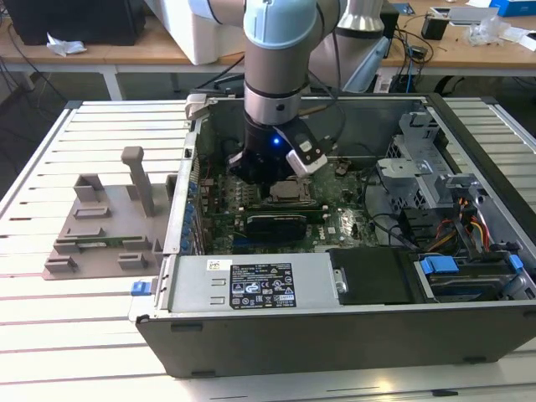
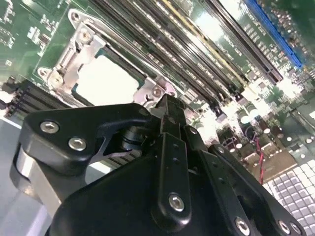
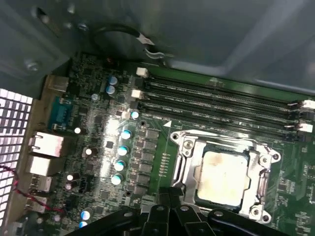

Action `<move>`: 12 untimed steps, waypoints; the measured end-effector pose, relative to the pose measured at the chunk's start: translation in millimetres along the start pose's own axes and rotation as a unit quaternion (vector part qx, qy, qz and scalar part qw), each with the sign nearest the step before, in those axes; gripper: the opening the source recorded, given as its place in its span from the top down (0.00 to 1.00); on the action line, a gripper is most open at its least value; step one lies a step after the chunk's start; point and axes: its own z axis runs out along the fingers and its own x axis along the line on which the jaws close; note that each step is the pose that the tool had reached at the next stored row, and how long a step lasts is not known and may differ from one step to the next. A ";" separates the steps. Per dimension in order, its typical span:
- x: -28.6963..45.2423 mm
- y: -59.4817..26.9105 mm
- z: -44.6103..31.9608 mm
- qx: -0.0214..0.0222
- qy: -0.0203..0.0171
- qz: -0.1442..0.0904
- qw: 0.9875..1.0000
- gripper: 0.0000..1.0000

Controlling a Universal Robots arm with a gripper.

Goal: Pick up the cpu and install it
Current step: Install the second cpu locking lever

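computer case: you see it lying open on the slatted tabletop, with the motherboard flat on its floor and the arm reaching down inside.
cpu: it sits in the metal-framed socket on the motherboard, pale top up; in the second wrist view it shows as a bright square inside the same frame.
end effector: it hangs low over the board at the socket's edge, just beside the cpu; its black fingers are pressed together and hold nothing.
memory slots: long dark rows run along one side of the socket, between it and the case wall.
drive bay: grey metal cage and cables fill the case's end at the exterior view's right.
grey fixture: it stands on the tabletop outside the case, at the exterior view's left, well apart from the arm.
open room: the case walls close in around the arm's wrist; the tabletop slats in front of the case lie bare.
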 end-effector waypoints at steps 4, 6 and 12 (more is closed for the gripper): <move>-9.9 5.9 0.1 0.017 0.006 0.001 1.000 0.89; -20.3 9.4 0.3 0.027 0.013 0.002 1.000 0.89; -38.2 24.0 0.8 0.057 0.025 0.004 0.998 0.89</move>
